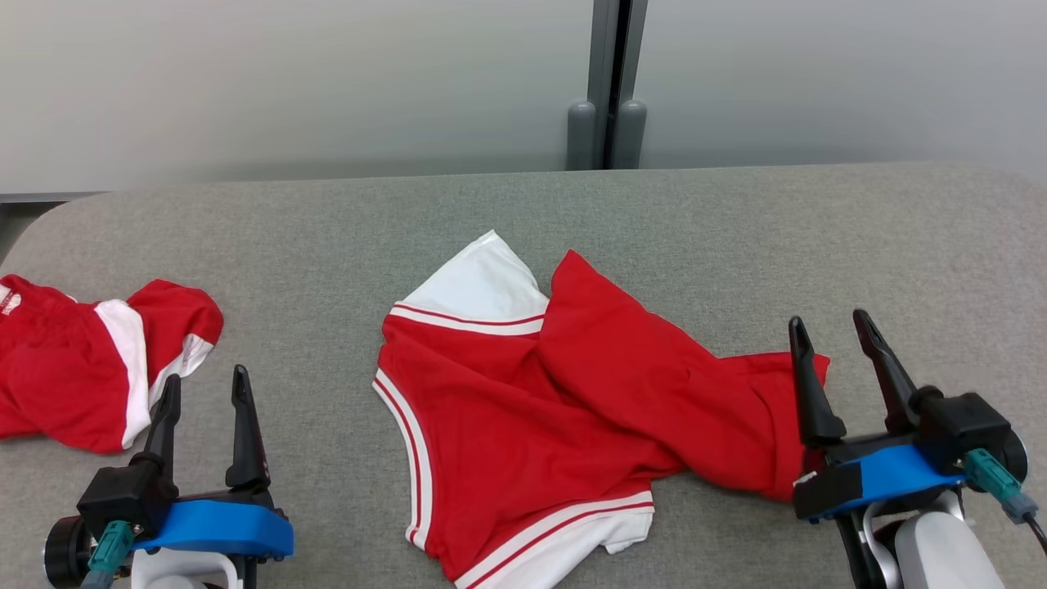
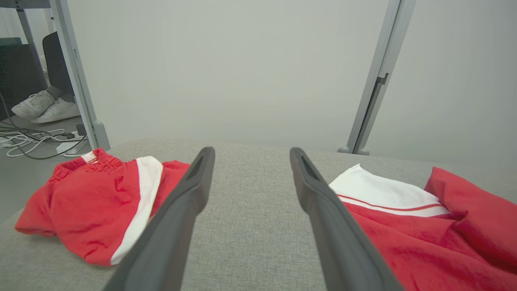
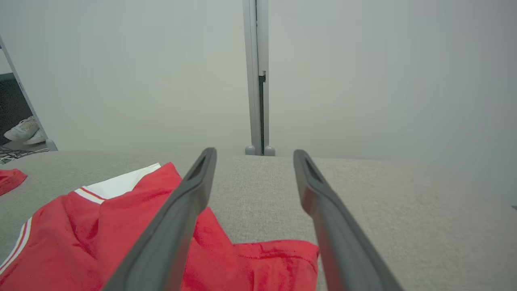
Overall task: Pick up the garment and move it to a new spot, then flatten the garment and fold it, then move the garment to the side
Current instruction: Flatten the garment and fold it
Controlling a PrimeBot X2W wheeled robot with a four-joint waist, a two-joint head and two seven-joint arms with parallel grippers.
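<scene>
Garment: you see a red shirt with white trim, crumpled in the middle of the worktop. One white sleeve points to the far side and the other lies at the near edge. A thick red fold runs across it toward your right.
Garment's right end: it reaches up to the right gripper. In the right wrist view this red corner lies low between the two fingers. I cannot tell if they touch the cloth.
Right gripper: its jaws stand wide apart and hold nothing. It sits at the near right of the worktop, fingers pointing to the far side.
Left gripper: its jaws are also wide and hold nothing. It sits at the near left, over bare worktop, between the shirt and the shorts.
Shorts: red with a white stripe, bunched at the left end of the worktop, well apart from the garment.
Behind: a pale wall with a grey post stands just past the far edge.
Floor, in the left wrist view: white shoes and some cables are beyond the left end.
</scene>
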